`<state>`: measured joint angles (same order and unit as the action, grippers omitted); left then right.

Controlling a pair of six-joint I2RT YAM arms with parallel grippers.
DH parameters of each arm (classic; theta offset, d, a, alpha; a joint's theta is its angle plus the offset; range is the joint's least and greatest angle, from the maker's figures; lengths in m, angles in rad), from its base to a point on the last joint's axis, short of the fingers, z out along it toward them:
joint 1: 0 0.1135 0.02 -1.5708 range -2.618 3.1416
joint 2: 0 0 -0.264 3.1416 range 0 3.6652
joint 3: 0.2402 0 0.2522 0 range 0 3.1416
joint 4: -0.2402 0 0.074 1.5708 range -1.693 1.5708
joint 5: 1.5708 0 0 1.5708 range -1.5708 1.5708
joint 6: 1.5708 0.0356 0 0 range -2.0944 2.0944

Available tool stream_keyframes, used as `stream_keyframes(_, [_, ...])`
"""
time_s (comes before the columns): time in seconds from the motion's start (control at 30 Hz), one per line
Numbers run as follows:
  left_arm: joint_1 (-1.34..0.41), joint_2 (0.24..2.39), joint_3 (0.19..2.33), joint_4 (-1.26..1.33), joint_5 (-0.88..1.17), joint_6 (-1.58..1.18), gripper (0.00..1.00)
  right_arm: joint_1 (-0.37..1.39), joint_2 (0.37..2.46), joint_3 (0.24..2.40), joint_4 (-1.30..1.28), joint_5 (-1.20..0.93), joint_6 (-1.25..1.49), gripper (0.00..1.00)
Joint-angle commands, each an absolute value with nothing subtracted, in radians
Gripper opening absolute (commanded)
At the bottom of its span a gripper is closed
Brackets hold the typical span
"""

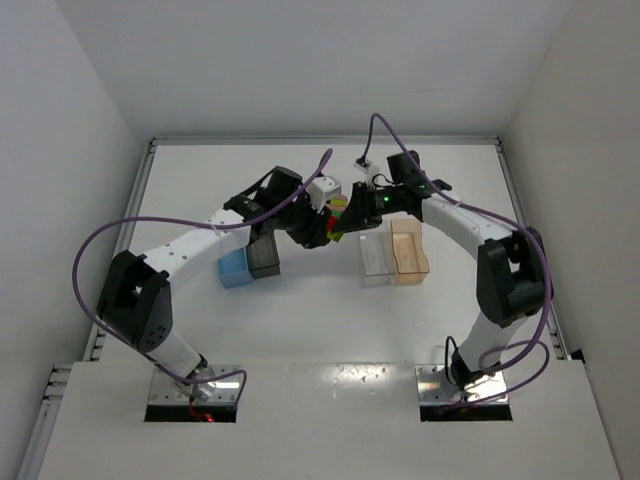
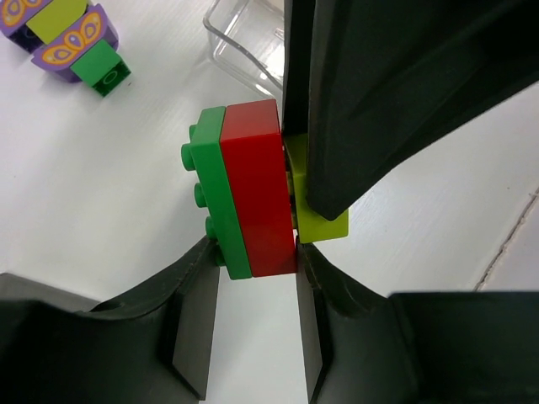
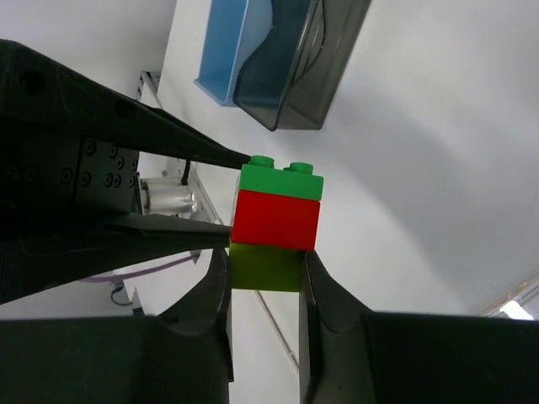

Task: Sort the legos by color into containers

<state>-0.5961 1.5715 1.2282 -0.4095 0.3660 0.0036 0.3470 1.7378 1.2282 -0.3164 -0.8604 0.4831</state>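
A white table [image 1: 300, 320] with plain white walls around it carries four small bins: a light blue bin [image 1: 234, 268] touching a dark grey bin [image 1: 264, 257] left of the middle of the top view, and a clear bin [image 1: 376, 260] touching a tan-orange bin [image 1: 409, 251] right of the middle. Between these pairs, a little higher in the frame, a stack [image 3: 276, 219] of three bricks is held in the air: a green brick [image 3: 280, 181], a red brick [image 3: 275, 219] and a yellow-green brick [image 3: 265, 267], joined face to face. Both arms reach forward and bend inward like an arch, their wrists meeting at the stack. The left gripper [image 2: 257, 261] pinches the green and red bricks together. The right gripper [image 3: 265, 269] is pressed onto the yellow-green brick from two sides. In the upper left of the left wrist view, some loose bricks [image 2: 67, 42], purple, green and yellow-green, lie on the table.
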Motion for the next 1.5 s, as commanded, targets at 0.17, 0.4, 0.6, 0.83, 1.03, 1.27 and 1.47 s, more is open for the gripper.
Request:
stream_keyframes(0.17, [-0.555,1.496,1.227,-0.281,0.195,-0.060,0.00,0.337,1.663,1.169,-0.262,-0.951,0.505,0.00])
stream_keyframes(0.4, [-0.522,1.476,1.227,-0.261,0.135,-0.080,0.00,0.292,1.520,1.155,-0.400,-0.803,0.360,0.00])
stream_keyframes(0.6, [-0.522,1.433,1.190,-0.261,0.153,-0.071,0.00,0.236,1.385,1.146,-0.509,-0.265,0.218,0.00])
stream_keyframes(0.83, [-0.522,1.410,1.170,-0.261,0.166,-0.071,0.00,0.203,1.391,1.079,-0.546,-0.057,0.152,0.00])
stream_keyframes(1.03, [-0.522,1.410,1.181,-0.261,0.175,-0.061,0.00,0.193,1.449,1.026,-0.512,-0.005,0.120,0.00])
stream_keyframes(1.27, [-0.522,1.410,1.181,-0.261,0.175,-0.061,0.01,0.193,1.491,0.983,-0.488,-0.020,0.101,0.18])
stream_keyframes(1.47, [-0.522,1.410,1.181,-0.261,0.184,-0.061,0.04,0.193,1.502,0.992,-0.488,-0.072,0.101,0.60])
